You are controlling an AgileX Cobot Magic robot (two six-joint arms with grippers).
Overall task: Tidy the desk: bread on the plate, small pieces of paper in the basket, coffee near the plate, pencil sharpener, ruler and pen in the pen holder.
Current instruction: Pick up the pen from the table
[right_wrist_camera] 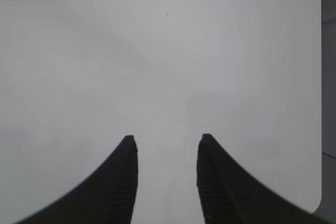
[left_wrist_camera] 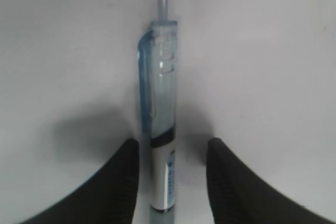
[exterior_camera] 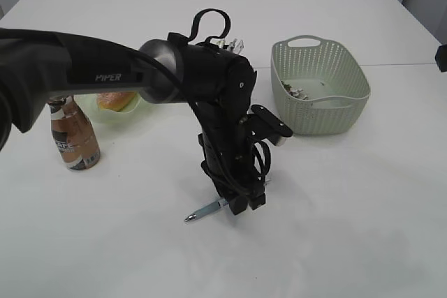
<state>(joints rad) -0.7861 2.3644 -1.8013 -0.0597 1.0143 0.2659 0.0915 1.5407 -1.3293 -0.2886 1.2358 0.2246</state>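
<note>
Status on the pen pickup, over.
Left jaws open, straddling pen on desk, no grip yet. Right jaws open, empty. Nothing in the way.

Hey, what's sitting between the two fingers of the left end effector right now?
The pen lies on the desk between the left end effector's fingers, small gaps either side. The left wrist view shows it.

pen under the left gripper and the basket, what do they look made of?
Pen: looks like plastic, with a translucent pale-blue upper barrel and clip and an opaque white lower barrel with a dark band.
Basket: probably moulded plastic, matte grey-green; regular perforated woven-look walls and a smooth rim with handle cut-outs.
</note>
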